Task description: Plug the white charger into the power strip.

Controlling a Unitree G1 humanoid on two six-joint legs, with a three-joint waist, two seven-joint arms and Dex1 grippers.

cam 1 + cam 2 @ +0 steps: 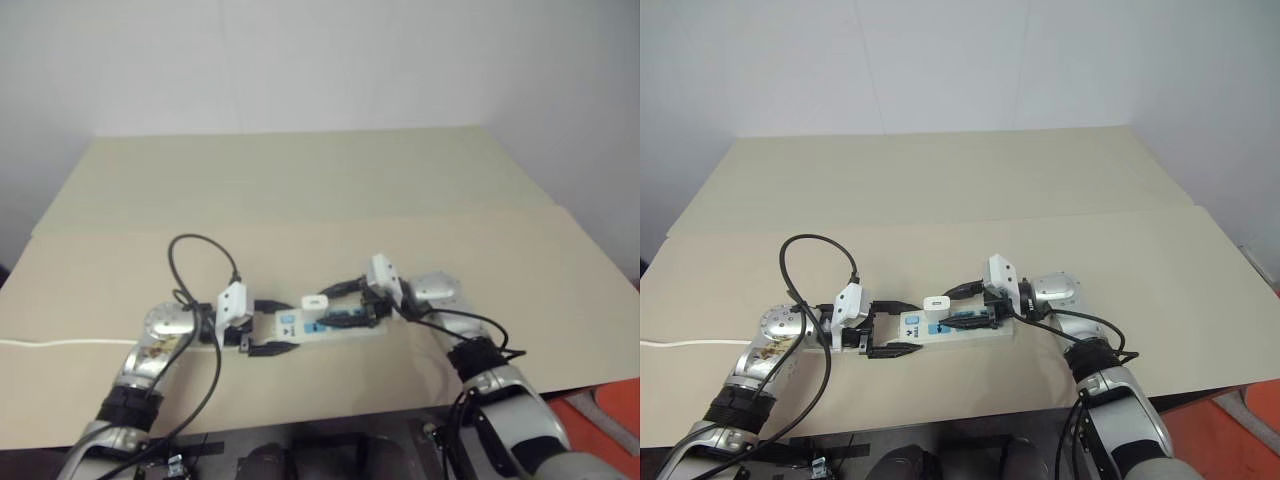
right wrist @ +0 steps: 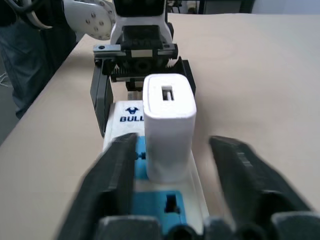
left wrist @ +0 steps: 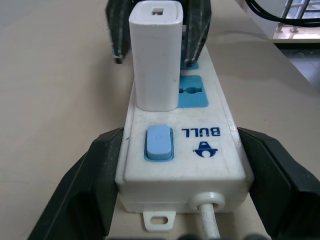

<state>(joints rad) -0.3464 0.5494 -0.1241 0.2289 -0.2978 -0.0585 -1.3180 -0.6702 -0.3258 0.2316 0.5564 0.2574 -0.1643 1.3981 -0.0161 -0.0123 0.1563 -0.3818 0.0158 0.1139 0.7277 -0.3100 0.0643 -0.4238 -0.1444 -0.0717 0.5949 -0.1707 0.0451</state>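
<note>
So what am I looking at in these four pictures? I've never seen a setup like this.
It is a two-armed robot working at a tan table. Two pictures come from cameras in its head, looking down over its arms. The other two come from a camera on each wrist, looking along that arm's black fingers. On the table lies a white power strip with blue sockets. The left gripper is closed around the strip's switch end, steadying it. A white charger stands upright in the socket next to the switch. The right gripper has its fingers spread on either side of the charger, not squeezing it.
</note>
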